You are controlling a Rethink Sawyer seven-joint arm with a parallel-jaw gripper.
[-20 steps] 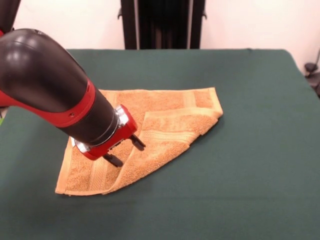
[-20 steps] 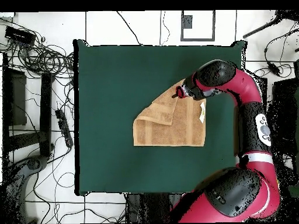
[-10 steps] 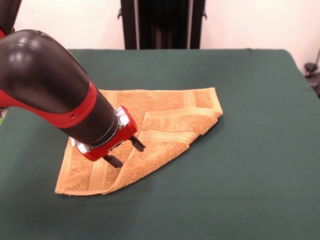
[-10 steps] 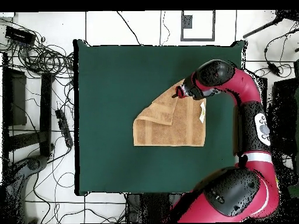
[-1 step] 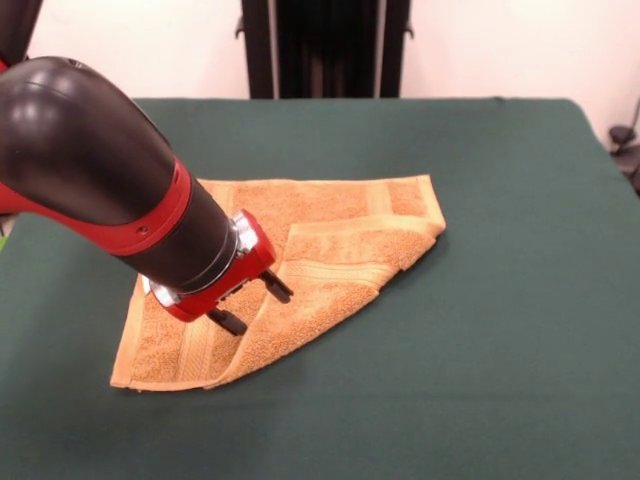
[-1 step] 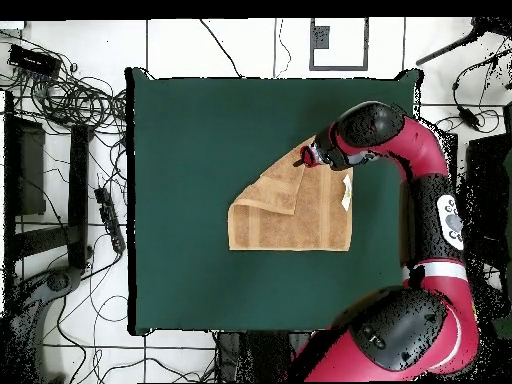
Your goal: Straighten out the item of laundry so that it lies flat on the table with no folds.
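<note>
The item of laundry (image 5: 330,225), a tan-orange towel, lies on the green table (image 5: 500,300) with one corner turned over onto itself, leaving a diagonal folded edge along its near right side. The flap shows a woven band. My gripper (image 5: 253,305) hangs just above the towel's near left part, beside the flap's edge. It is open, its two black fingers (image 5: 277,289) apart with nothing between them. From overhead, the gripper (image 6: 303,158) is over the towel's (image 6: 285,215) upper right corner, and a small white tag (image 6: 346,195) shows at the right edge. My arm hides part of the towel.
Green table cloth (image 6: 190,140) stretches wide on every side of the towel. A black stand (image 5: 320,45) rises behind the table's far edge. Tangled cables (image 6: 60,95) and dark equipment lie on the floor beside the table.
</note>
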